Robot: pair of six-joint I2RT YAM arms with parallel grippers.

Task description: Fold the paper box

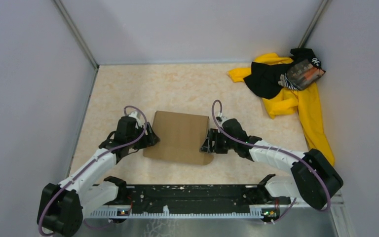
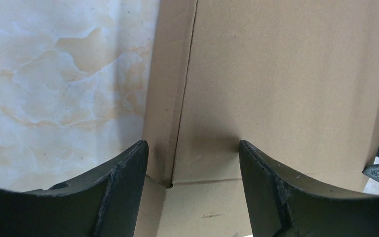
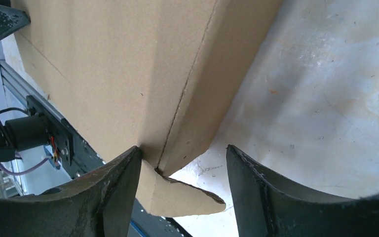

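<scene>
The left gripper (image 2: 192, 148) stands wide open and holds nothing. Its two dark fingers (image 2: 123, 182) straddle a scored crease at the left end of the paper box (image 2: 276, 74), where a narrow side flap meets the main panel, and neither pad seems to press the card. The right gripper (image 3: 183, 150) is also well open and empty. Its jaws sit either side of the box's near right corner, with a loose flap tip poking out just below them. The box therefore lies between the two grippers, close against both, resting on the table (image 1: 177, 89).

This is plain brown cardboard, so it should be light, stiff across its panels and willing to bend only along the scored lines. It looks smooth enough to skate over the table if pushed from one side alone, so the far gripper would have to brace it. Corners would kink under a hard pinch. The best hold is probably a flap edge close to its crease.

The long axis runs from one gripper to the other, with the broad face up and a flap reaching towards the arm bases. Whether the upper panel lies flat or is slightly raised, I cannot tell.
</scene>
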